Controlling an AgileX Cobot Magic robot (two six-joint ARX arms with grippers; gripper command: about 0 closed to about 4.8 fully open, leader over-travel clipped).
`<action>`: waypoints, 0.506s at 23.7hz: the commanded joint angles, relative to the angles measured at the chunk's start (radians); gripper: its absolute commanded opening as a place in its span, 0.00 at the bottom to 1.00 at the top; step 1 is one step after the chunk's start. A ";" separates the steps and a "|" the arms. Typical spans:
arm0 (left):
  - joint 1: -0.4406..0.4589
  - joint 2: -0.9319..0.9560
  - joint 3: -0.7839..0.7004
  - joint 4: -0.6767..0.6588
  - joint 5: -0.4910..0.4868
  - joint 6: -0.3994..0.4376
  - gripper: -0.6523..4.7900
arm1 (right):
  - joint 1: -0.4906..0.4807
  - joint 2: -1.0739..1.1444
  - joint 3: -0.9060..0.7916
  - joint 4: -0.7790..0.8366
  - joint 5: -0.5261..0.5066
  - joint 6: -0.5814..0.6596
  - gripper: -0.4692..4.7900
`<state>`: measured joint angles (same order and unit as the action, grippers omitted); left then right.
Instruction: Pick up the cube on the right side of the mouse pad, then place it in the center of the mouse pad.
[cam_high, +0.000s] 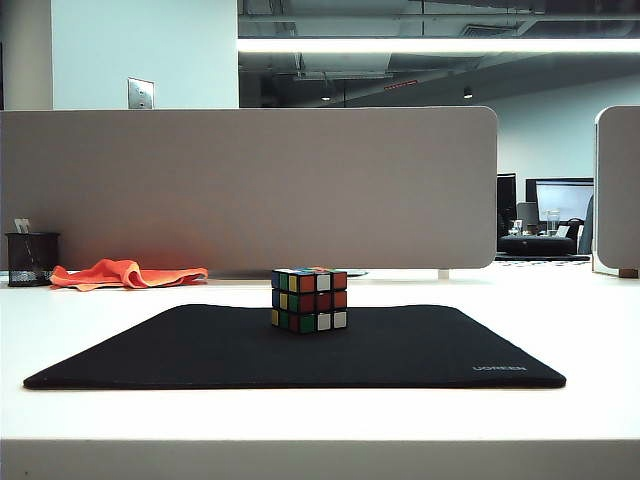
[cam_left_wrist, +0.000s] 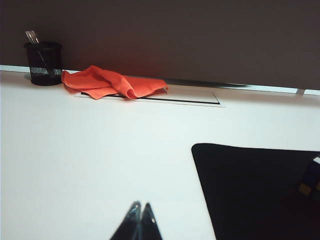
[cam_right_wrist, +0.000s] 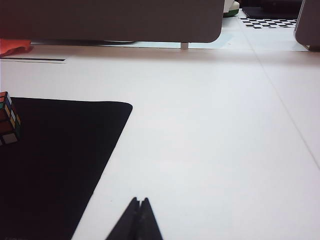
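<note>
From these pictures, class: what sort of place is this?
Probably an open-plan office: a grey desk partition, a mesh pen holder, computer monitors behind, and a mouse pad on the white desk.

The cube rests on the mouse pad, centred toward its rear edge; the cloth lies behind the pad's left end; the pen holder stands left of the cloth.

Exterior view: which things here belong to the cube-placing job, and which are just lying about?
Job:
- cube, resting on the pad near its middle
- mouse pad
- left gripper and right gripper, both shut and empty, over bare table beside the pad

Lying about:
- orange cloth
- black mesh pen cup
- grey divider panel
</note>
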<state>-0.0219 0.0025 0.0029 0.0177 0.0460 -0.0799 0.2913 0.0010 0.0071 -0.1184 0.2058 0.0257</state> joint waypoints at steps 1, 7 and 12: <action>0.002 0.000 0.004 0.058 -0.002 0.006 0.11 | 0.001 -0.002 -0.006 0.017 0.001 -0.003 0.09; 0.002 0.000 0.004 0.056 -0.016 0.065 0.11 | 0.001 -0.002 -0.006 0.018 0.001 -0.003 0.09; 0.002 0.000 0.004 0.055 -0.016 0.065 0.11 | 0.000 -0.002 -0.006 0.017 0.001 -0.003 0.09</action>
<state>-0.0219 0.0025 0.0029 0.0639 0.0338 -0.0189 0.2913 0.0010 0.0071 -0.1184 0.2058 0.0257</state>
